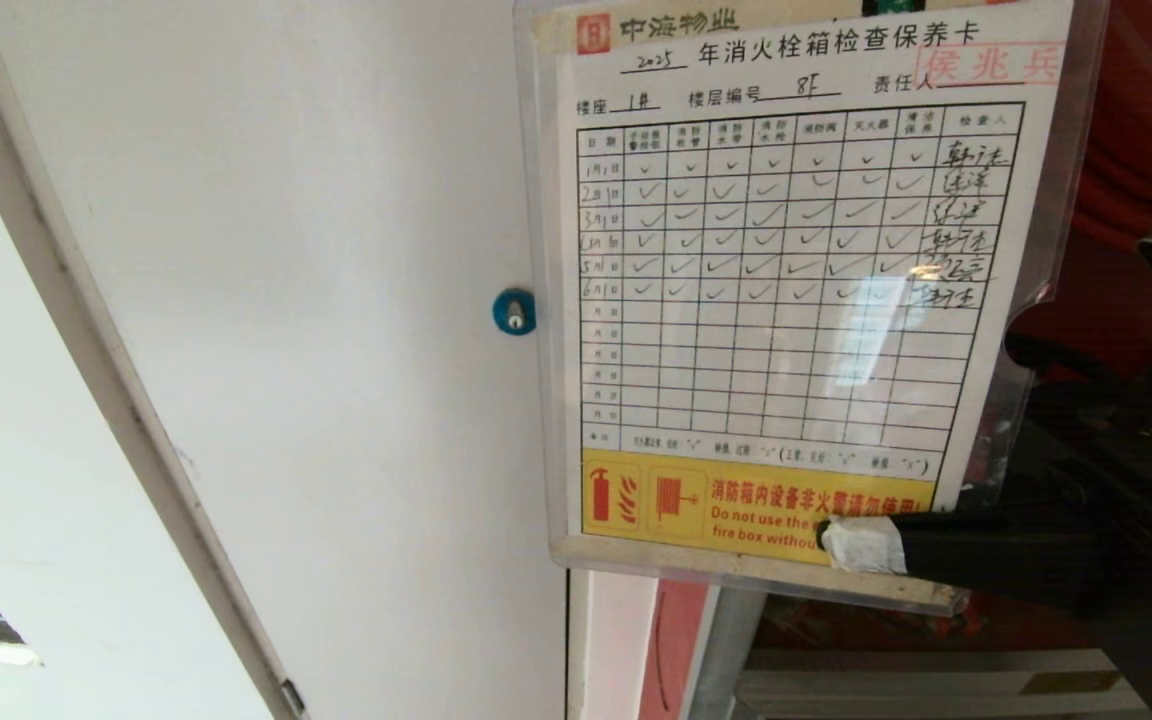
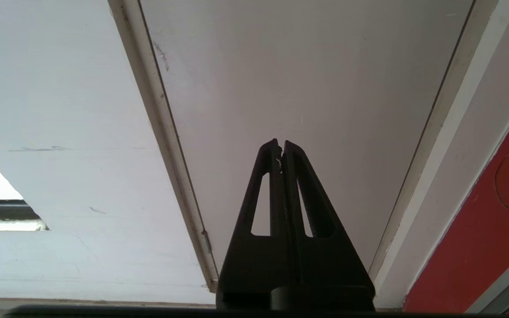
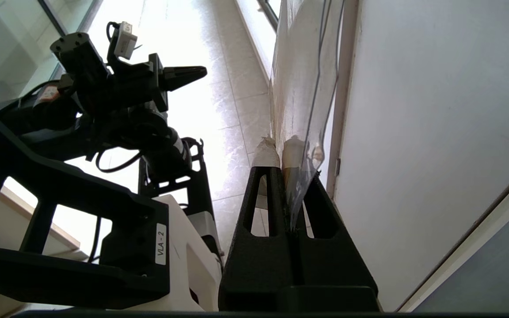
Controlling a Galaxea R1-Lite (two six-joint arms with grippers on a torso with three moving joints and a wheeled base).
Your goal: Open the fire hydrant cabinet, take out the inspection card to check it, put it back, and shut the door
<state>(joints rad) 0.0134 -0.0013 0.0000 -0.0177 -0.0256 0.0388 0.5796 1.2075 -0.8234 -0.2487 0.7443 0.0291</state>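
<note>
Currently we list as follows. Item one: the card point(image 1: 786, 290), a white sheet in a clear sleeve, held upright and facing our head camera, filling the frame from 12 o'clock out to 3 o'clock. It carries a printed table whose upper rows are ticked and signed, and a yellow strip with red pictograms along its lower edge. Item two: our right gripper point(image 1: 861, 545), clamped on the card's lower edge at about 5 o'clock; one taped fingertip point(image 1: 864, 545) lies over the yellow strip. From the right wrist we see the sleeve's edge point(image 3: 301, 132) pinched between both taped tips, jaws pressed together on it. Item three: the white door point(image 1: 316, 350) behind the card, with a round blue lock point(image 1: 514, 311) just beside the card's edge, at about 9 o'clock of the card. Item four: the cabinet point(image 1: 1146, 110), its red interior showing past the card at 2 o'clock; part of its silver frame point(image 1: 726, 650) shows below the card at 6 o'clock. Item five: our left gripper point(image 2: 281, 148), tips pressed together on nothing, pointing at the white door with a red panel point(image 2: 480, 234) off at 4 o'clock. From the right wrist that arm point(image 3: 117, 88) shows well apart from the card.
</note>
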